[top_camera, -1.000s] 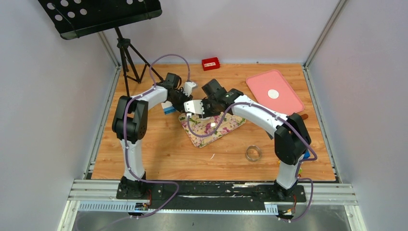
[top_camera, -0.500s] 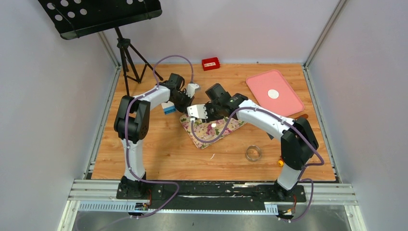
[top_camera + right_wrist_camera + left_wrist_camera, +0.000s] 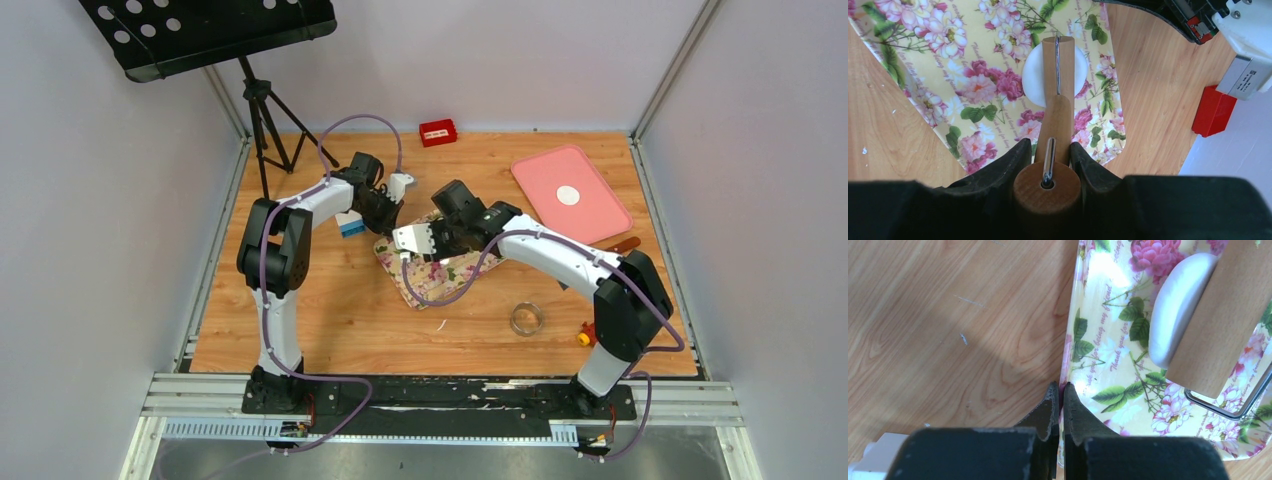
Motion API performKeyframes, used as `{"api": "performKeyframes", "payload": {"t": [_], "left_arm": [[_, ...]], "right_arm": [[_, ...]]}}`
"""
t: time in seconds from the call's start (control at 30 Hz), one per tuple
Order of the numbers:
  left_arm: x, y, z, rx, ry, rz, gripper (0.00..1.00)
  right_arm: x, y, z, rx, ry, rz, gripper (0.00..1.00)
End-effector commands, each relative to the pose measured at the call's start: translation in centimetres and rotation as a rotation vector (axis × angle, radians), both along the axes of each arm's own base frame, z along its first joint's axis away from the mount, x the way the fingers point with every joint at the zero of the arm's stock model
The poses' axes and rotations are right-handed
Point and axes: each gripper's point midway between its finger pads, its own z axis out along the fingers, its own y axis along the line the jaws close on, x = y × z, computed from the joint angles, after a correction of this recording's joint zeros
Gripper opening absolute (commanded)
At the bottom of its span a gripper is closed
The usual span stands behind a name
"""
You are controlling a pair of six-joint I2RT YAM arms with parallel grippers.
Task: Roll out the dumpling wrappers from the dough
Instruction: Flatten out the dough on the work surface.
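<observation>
The left tool (image 3: 1059, 405) is closed tight on the edge of the floral mat (image 3: 1108, 355), apparently to keep it from sliding on the tabletop (image 3: 948, 315). The right tool (image 3: 1050, 147) clamps the wooden roller (image 3: 1055, 120) by its handle, its barrel pressing the dough (image 3: 1032, 75), a thick white round mid-mat

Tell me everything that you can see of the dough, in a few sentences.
The dough is a smooth, matte white lump. It looks roundish from above and thick from the side, with rounded edges, so it is not a thin disc. It lies on the floral mat. The wooden roller, held by the right gripper, rests across its top and hides a middle strip.
</observation>
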Motion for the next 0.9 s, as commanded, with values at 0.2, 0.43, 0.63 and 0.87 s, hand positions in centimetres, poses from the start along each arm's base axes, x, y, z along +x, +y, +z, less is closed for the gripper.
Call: {"api": "performKeyframes", "payload": {"t": [0.2, 0.43, 0.63, 0.87], "left_arm": [[0.6, 0.3, -0.7, 0.025, 0.006, 0.032, 0.0], [0.7, 0.3, -0.6, 0.026, 0.004, 0.034, 0.0], [0.6, 0.3, -0.7, 0.028, 0.007, 0.034, 0.0], [0.5, 0.2, -0.8, 0.025, 0.012, 0.031, 0.0]], "right_arm": [[-7.4, -3.5, -5.4, -0.14, 0.282, 0.036, 0.0], [-8.1, -3.5, -4.8, -0.125, 0.272, 0.071, 0.0], [-8.4, -3.6, -3.9, -0.123, 0.263, 0.098, 0.0], [-8.0, -3.8, -4.2, -0.146, 0.259, 0.079, 0.0]]}}
